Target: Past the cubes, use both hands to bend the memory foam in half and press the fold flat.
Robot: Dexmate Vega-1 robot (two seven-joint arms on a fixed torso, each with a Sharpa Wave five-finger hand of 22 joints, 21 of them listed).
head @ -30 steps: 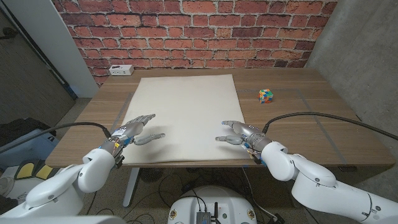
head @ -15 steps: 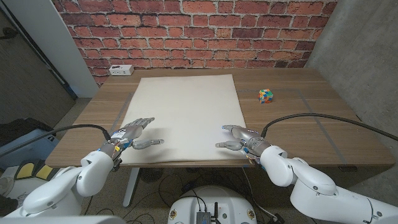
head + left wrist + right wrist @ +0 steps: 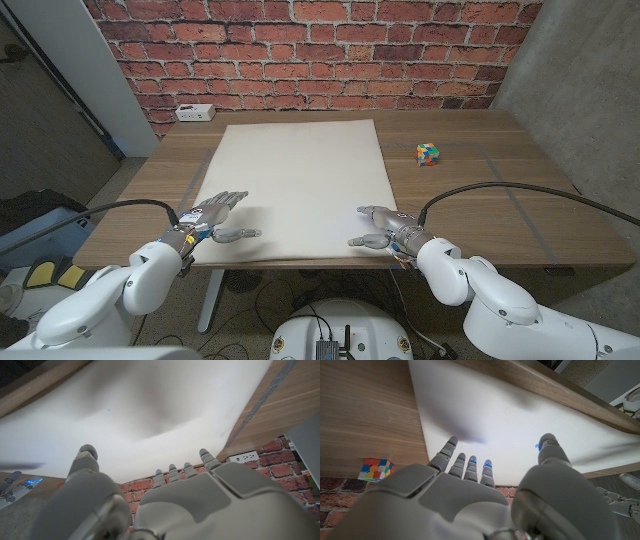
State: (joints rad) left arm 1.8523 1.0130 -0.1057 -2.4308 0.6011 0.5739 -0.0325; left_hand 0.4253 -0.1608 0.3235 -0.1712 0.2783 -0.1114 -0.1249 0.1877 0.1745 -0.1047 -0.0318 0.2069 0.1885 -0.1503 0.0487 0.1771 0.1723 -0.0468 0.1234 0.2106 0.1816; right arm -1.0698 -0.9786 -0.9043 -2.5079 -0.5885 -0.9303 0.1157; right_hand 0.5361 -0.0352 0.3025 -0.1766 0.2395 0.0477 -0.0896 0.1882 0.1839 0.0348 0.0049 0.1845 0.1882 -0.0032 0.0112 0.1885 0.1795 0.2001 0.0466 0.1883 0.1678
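While the large cream-white rectangular memory foam sheet (image 3: pixel 298 185) lies unfolded across the middle of the wooden bench (image 3: pixel 480 205), its near edge close to the bench's front edge in the lower part of the head view, both hands hover over its near corners. The left hand (image 3: pixel 215 215) sits at lower left and the right hand (image 3: pixel 385 228) at lower right, each open with fingers spread, thumb apart and nothing held. A multicoloured puzzle cube (image 3: pixel 429 153) stands on bare wood at right, well apart from the foam, and a white power strip (image 3: pixel 193 112) rests at upper left by the brick wall. The fold appears not yet begun. To do it well, each hand would likely need its fingers worked under the near edge, thumbs on top, then both corners lifted evenly and carried toward the far edge so the halves line up before pressing the crease.
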